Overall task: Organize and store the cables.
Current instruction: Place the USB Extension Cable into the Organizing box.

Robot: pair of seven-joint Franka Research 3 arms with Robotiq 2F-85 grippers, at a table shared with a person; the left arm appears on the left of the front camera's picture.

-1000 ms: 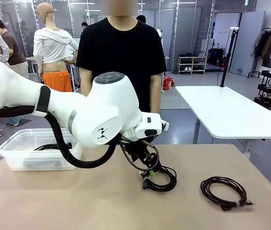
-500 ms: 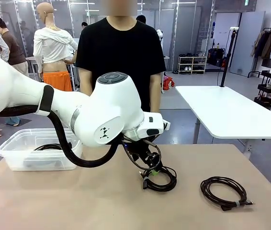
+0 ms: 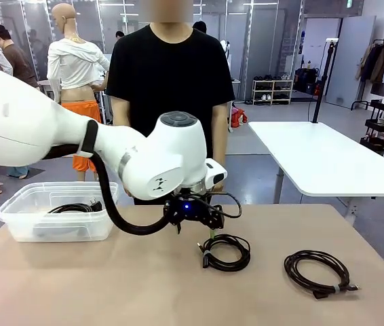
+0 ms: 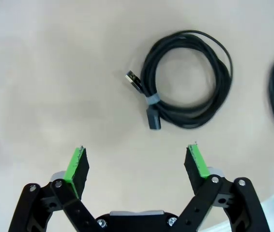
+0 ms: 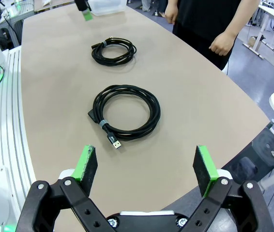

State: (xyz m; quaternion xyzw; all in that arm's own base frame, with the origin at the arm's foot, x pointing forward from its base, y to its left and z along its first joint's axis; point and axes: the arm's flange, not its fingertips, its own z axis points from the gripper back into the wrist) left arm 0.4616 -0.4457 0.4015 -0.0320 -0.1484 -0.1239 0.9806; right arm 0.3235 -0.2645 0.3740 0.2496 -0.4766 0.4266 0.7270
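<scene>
**Left gripper** (image 4: 137, 152): jaws wide apart, nothing between the green pads. In the front view it hangs just above the table (image 3: 110, 285), centre of frame.

**Middle cable** (image 4: 149, 77): a flat black coil in the upper centre-right of the left wrist view, beyond the fingertips and clear of both pads. A grey band holds the coil on its left side, with two plug ends sticking out there. In the front view this coil (image 3: 245, 255) lies just below and right of the gripper, not touching it.

**Right gripper** (image 5: 145, 154): jaws fully spread and empty, held high over the table.

**Right-hand cable** (image 5: 154, 113): a larger black coil in the middle of the right wrist view, above the fingers and well apart from them, with its band and plug at its lower left. In the front view it (image 3: 289, 268) sits lower right, near the table's right edge but inside it.

**Third cable** (image 3: 73, 208): coiled inside the clear plastic bin (image 3: 15, 221) at the left of the frame, on the table's far left corner.

**Open room**: there is bare tabletop between the two loose coils, around each of them, and between the middle coil and the bin. In the right wrist view the table's curved edge runs down the right side, well clear of both coils.

**Person** (image 3: 171, 81): stands at the far edge, top centre, arms down, hands off the table.
</scene>
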